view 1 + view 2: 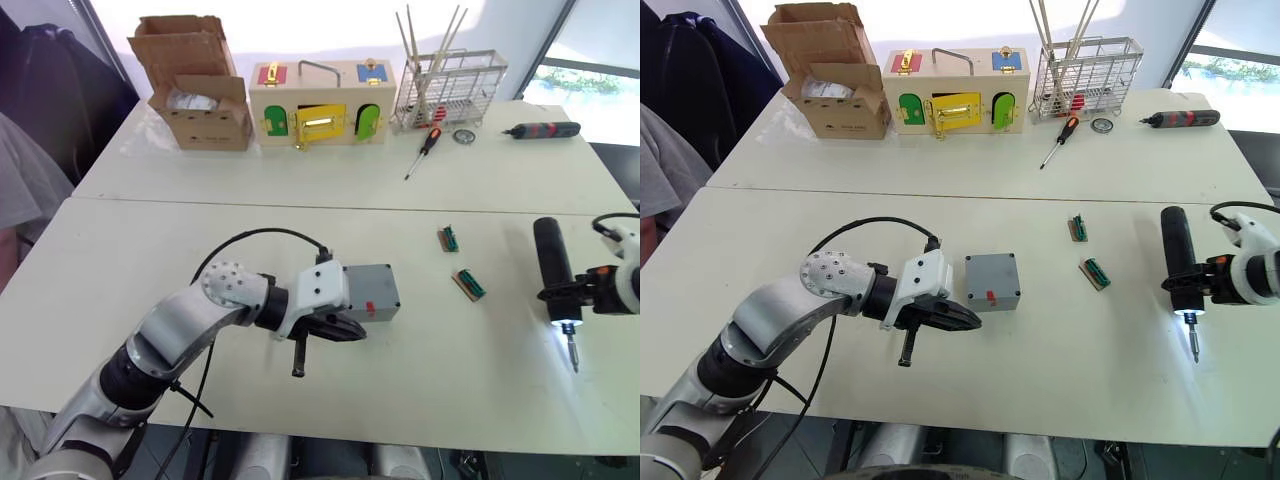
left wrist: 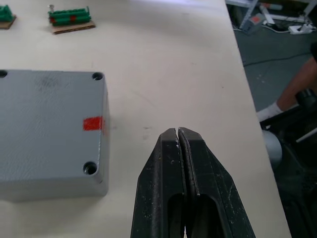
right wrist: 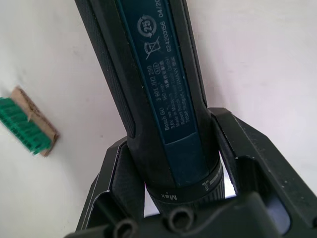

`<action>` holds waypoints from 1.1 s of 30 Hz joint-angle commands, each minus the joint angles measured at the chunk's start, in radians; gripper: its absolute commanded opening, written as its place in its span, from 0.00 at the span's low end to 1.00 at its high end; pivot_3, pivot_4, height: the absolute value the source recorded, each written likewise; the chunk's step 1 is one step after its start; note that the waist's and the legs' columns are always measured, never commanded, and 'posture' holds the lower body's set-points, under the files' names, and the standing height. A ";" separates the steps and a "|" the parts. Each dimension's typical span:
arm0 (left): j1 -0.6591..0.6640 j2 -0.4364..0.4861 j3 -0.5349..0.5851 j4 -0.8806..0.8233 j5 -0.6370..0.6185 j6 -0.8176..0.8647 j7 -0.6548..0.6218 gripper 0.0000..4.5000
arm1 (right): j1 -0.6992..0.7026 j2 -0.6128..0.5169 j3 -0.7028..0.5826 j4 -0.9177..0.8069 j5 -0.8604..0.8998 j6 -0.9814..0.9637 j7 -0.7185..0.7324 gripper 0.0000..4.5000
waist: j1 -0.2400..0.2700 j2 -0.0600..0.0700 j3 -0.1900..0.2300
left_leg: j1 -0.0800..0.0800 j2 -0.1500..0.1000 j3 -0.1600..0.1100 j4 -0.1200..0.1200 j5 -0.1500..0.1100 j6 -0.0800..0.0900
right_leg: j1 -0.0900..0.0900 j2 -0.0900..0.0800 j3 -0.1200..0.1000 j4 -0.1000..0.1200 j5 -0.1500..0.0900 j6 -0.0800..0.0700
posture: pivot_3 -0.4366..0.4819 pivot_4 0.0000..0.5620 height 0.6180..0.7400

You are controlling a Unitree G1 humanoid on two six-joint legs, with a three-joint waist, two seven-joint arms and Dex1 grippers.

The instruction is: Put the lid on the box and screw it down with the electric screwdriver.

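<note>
The grey box [image 1: 992,282] stands mid-table with a red mark on its near side. Its top is the flat lid [image 2: 47,116], seated flush, with open screw holes in the corners. My left gripper [image 1: 975,322] is shut and empty, just in front of the box's near edge and not touching it; the left wrist view shows its fingertips [image 2: 177,133] pressed together. At the right, my right gripper [image 1: 575,292] is shut on the dark electric screwdriver [image 1: 553,265] near its bit end. The tool's light is on and its bit points toward the table's front edge. The right wrist view shows the screwdriver body [image 3: 158,89] clamped between the fingers [image 3: 119,173].
Two green connector blocks [image 1: 448,238] [image 1: 468,284] lie between the box and the screwdriver. On the far table are a cardboard box [image 1: 195,85], a wooden box with coloured doors [image 1: 316,103], a wire rack [image 1: 448,90], a red-and-black hand screwdriver [image 1: 424,150] and a small dark driver [image 1: 542,130]. A person [image 1: 20,190] stands at the left.
</note>
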State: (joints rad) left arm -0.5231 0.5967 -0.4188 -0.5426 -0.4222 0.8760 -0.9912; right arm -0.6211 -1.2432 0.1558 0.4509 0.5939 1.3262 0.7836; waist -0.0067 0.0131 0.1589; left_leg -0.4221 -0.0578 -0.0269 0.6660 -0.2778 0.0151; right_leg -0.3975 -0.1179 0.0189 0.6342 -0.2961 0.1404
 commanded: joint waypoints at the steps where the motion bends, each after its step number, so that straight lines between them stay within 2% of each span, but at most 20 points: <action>1: -0.001 0.019 -0.001 -0.016 0.009 -0.020 0.007 0.00 | -0.044 0.004 0.018 0.037 -0.073 -0.027 0.042 0.41 | -0.001 -0.001 0.001 | 0.000 0.000 0.000 0.000 0.001 -0.002 | 0.000 0.000 0.000 0.000 0.000 0.000 | 0.48 0.27 0.99; 5: -0.007 0.039 0.003 -0.003 0.024 -0.033 0.017 0.00 | -0.079 0.039 0.037 0.092 -0.151 -0.051 0.041 0.41 | -0.003 -0.002 0.001 | 0.000 0.000 0.000 0.001 0.001 -0.002 | 0.001 0.000 0.000 0.000 0.000 0.000 | 0.48 0.27 0.99; 6: -0.011 0.050 -0.005 0.008 0.047 -0.048 0.023 0.00 | -0.086 0.048 0.043 0.098 -0.171 -0.065 0.040 0.64 | -0.004 -0.004 0.000 | 0.000 0.000 0.000 0.001 0.001 -0.002 | 0.002 0.000 0.000 0.000 0.000 0.000 | 0.48 0.27 0.99; 11: -0.022 0.060 -0.002 0.012 0.051 -0.047 0.019 0.00 | -0.104 0.077 0.044 0.074 -0.217 -0.068 0.068 1.00 | -0.002 -0.005 0.000 | 0.001 0.000 0.000 0.001 0.001 -0.002 | 0.003 0.000 0.000 0.000 0.000 0.000 | 0.48 0.27 0.99; 14: -0.026 0.071 -0.005 0.014 0.062 -0.052 0.015 0.00 | -0.093 0.076 0.039 0.048 -0.227 -0.076 0.104 1.00 | -0.003 -0.006 0.000 | 0.001 0.000 0.000 0.001 0.001 -0.002 | 0.003 0.000 0.000 -0.001 0.000 0.001 | 0.48 0.27 0.99; 26: -0.067 0.137 0.041 0.100 0.107 -0.079 0.002 0.00 | -0.127 0.048 -0.074 -0.032 -0.305 -0.198 0.062 1.00 | -0.004 -0.006 0.000 | 0.001 0.000 0.000 0.000 0.002 -0.003 | 0.000 0.000 0.000 0.001 0.000 0.001 | 0.48 0.27 0.99; 28: -0.077 0.150 0.053 0.134 0.121 -0.091 0.005 0.00 | -0.132 0.021 -0.106 -0.148 -0.293 -0.247 0.090 1.00 | -0.004 -0.005 0.001 | 0.001 0.000 0.000 0.000 0.002 -0.003 | 0.000 0.000 0.000 0.002 0.000 0.001 | 0.48 0.27 0.99; 30: -0.084 0.159 0.049 0.165 0.136 -0.101 0.007 0.00 | -0.122 0.030 -0.171 -0.291 -0.216 -0.216 0.133 1.00 | -0.004 -0.004 0.001 | 0.000 0.000 0.000 0.000 0.002 -0.003 | -0.003 0.000 0.000 0.004 0.000 0.001 | 0.48 0.27 0.99; 33: -0.081 0.156 0.009 0.203 0.174 -0.124 0.006 0.00 | 0.020 0.041 -0.248 -0.578 -0.089 -0.188 0.215 1.00 | -0.003 -0.005 0.000 | -0.001 0.000 0.000 0.000 0.002 -0.003 | -0.006 0.000 -0.001 0.012 0.000 0.001 | 0.48 0.27 0.99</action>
State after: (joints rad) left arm -0.6036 0.7507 -0.4032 -0.3410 -0.2688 0.7772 -0.9817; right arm -0.6577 -1.1997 -0.0557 0.0165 0.4356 1.1323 0.9533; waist -0.0099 0.0079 0.1593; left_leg -0.4232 -0.0571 -0.0281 0.6660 -0.2760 0.0118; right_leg -0.4040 -0.1174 0.0170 0.6467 -0.2957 0.1414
